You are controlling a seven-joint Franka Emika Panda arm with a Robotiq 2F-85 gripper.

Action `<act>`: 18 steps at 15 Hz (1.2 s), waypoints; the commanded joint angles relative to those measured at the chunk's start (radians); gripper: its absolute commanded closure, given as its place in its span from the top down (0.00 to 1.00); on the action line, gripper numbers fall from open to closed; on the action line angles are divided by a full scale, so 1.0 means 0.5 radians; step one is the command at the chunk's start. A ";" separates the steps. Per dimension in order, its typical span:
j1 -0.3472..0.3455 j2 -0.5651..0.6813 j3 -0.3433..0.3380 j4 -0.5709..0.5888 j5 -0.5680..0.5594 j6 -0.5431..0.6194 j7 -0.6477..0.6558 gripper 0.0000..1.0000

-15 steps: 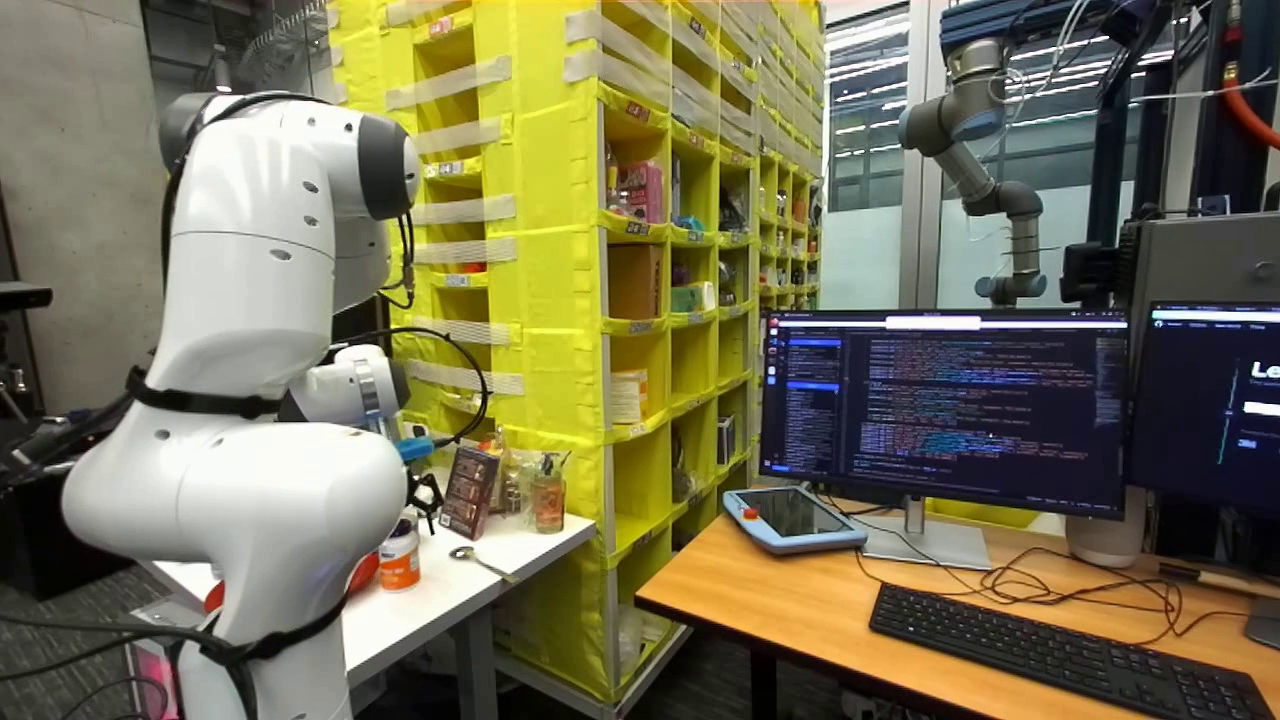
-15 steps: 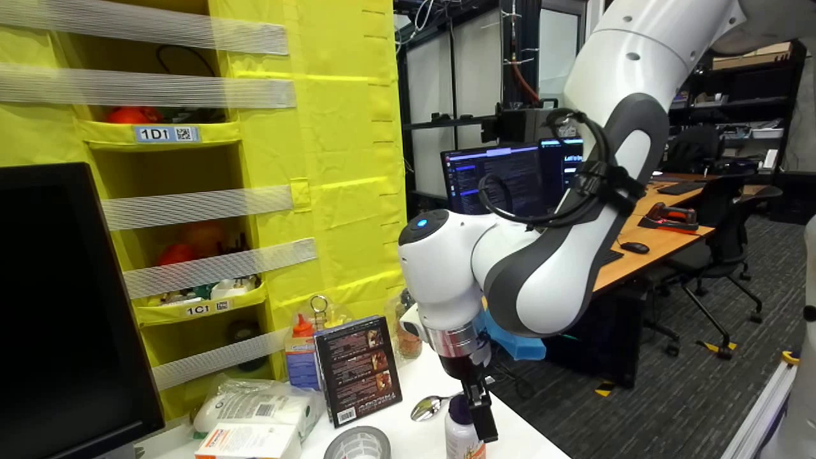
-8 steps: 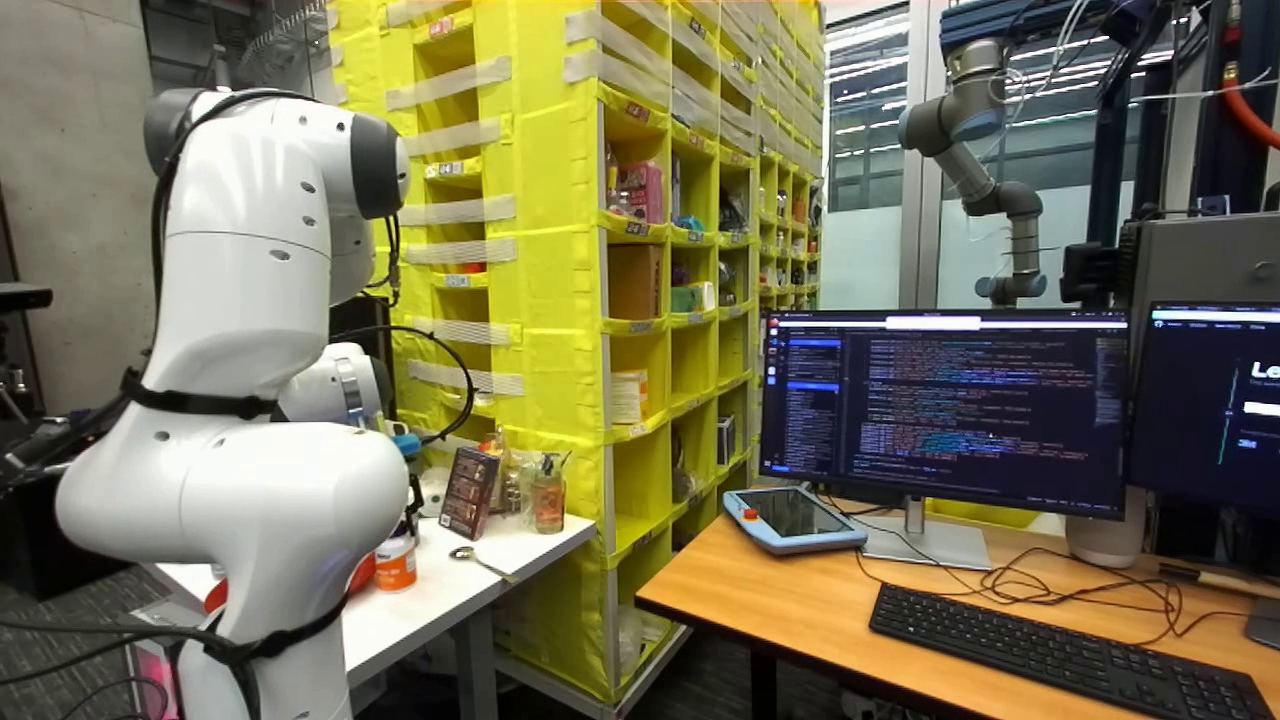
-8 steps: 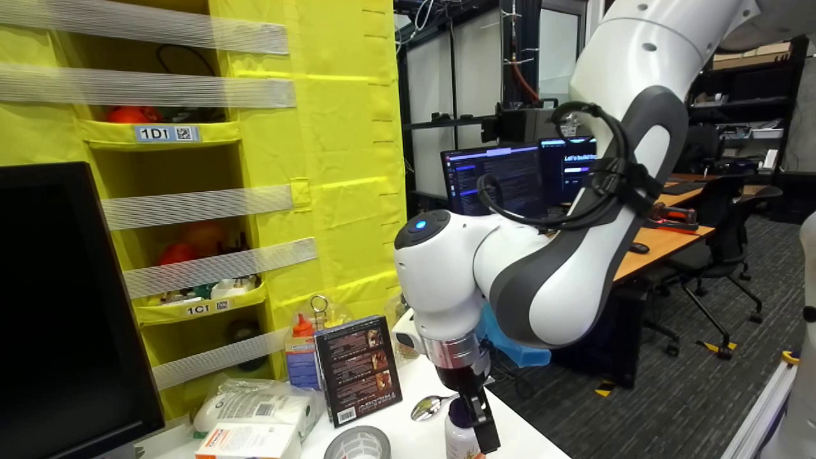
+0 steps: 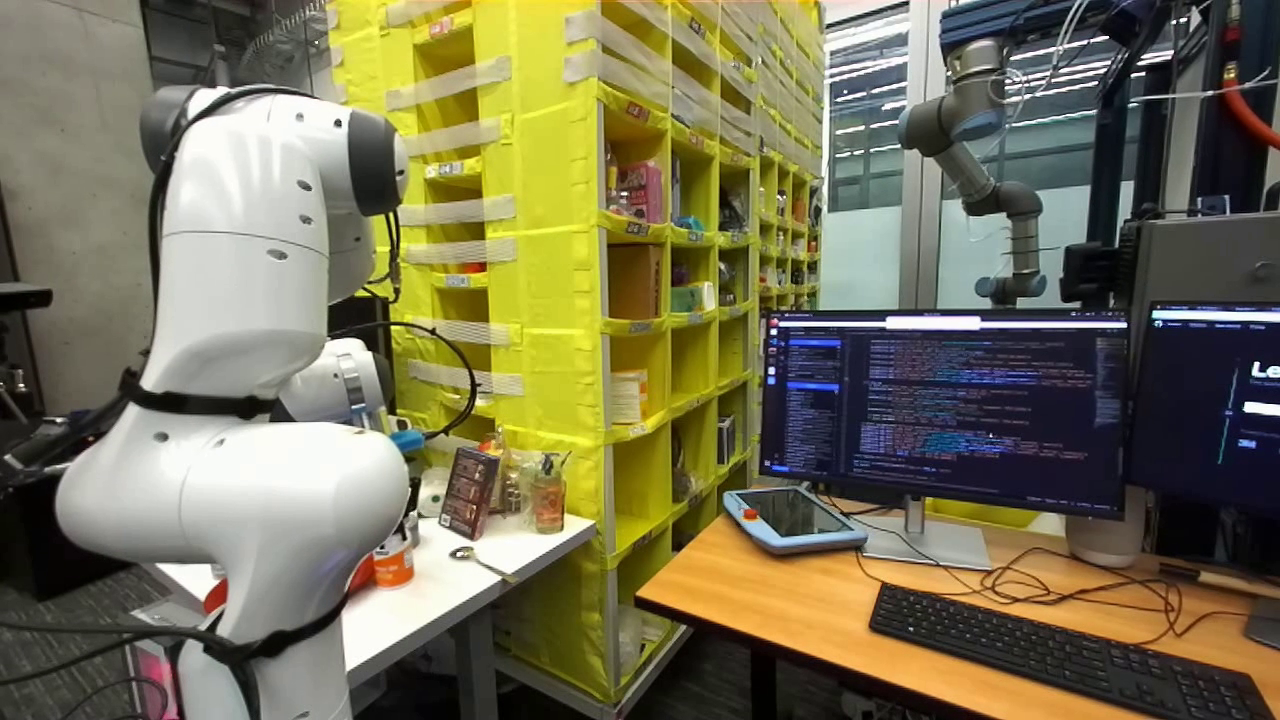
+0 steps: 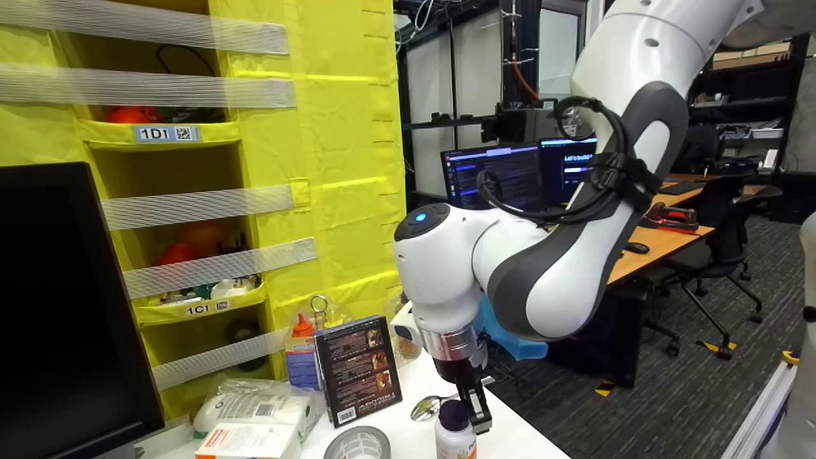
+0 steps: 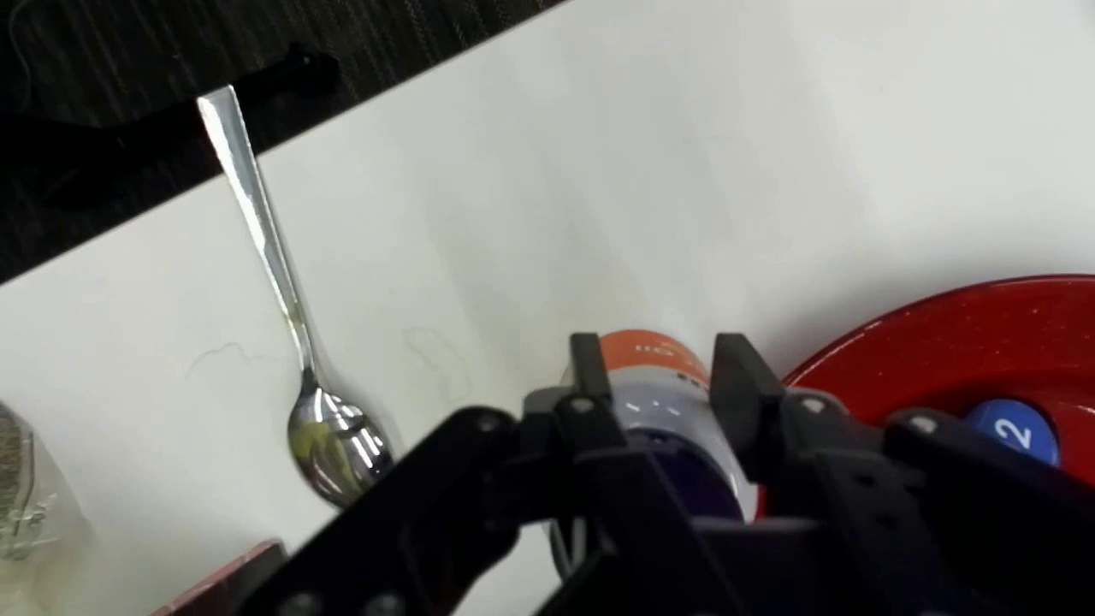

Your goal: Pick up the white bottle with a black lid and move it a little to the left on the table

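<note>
The white bottle with an orange label stands at my fingertips in the wrist view; its dark, almost black lid is partly covered by a finger. My gripper is closing on the bottle, one pad on either side of its upper body. In an exterior view the bottle appears near the table's front edge, one finger against it and its base cut off by the frame. Another exterior view shows the bottle's label low over the white table; whether the base touches is unclear.
A red dish sits close beside the bottle. On the other side lies a spoon. Behind are a standing DVD case, a tape roll, plastic packs and a soap bottle. Yellow shelving rises at the back.
The gripper kept its height beside the bottle, while its fingers began to draw together on it. The bottle has turned and shifted slightly, its label now facing differently; the arm has moved level a touch.
</note>
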 commanded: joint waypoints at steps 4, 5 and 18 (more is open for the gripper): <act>-0.003 -0.053 -0.021 -0.021 -0.027 0.006 -0.012 0.69; -0.004 -0.054 -0.022 -0.018 -0.024 0.001 -0.013 0.74; -0.003 0.022 -0.019 0.093 -0.038 -0.001 -0.169 1.00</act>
